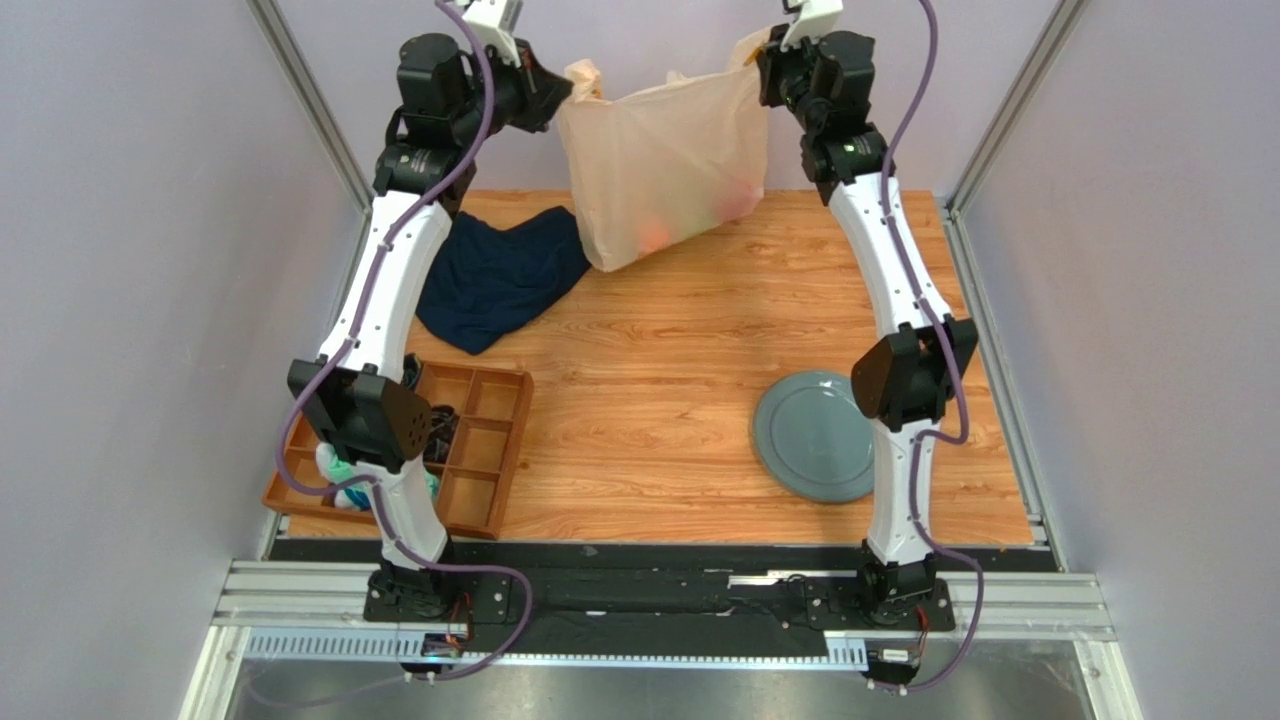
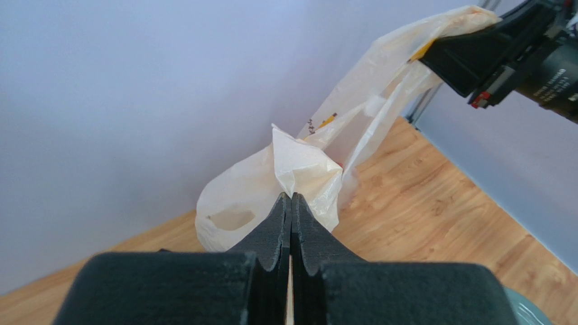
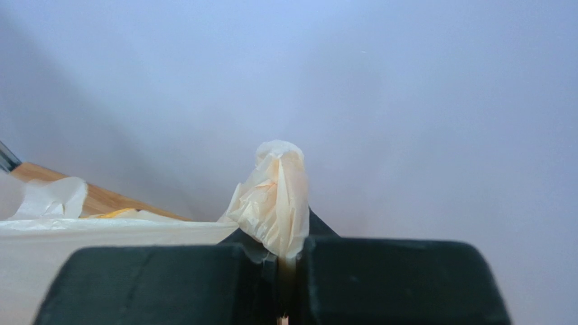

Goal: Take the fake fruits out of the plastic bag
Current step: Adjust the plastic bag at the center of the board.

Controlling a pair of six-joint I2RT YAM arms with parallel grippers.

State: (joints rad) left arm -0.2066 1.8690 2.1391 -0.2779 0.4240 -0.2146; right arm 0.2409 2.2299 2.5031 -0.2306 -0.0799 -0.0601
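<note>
Top external view shows the fake fruits [image 1: 657, 233] only as blurred orange and red patches inside the thin translucent cream plastic bag [image 1: 669, 150], which hangs over the wooden bench's [image 1: 676, 375] far edge. Both arms reach high. The left hand [image 1: 579, 90] and right hand [image 1: 759, 60] each pinch an upper corner, fully closed. A dark navy cloth [image 1: 496, 278] lies just left of the bag.

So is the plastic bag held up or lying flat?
Held up. The plastic bag hangs stretched between the left claw and right claw, each pinching a top corner.

White arms [image 1: 394, 285], black joints [image 1: 368, 420], purple cables [image 1: 933, 60]; matte black left pincer [image 2: 291, 203], right pincer [image 3: 288, 252].
</note>
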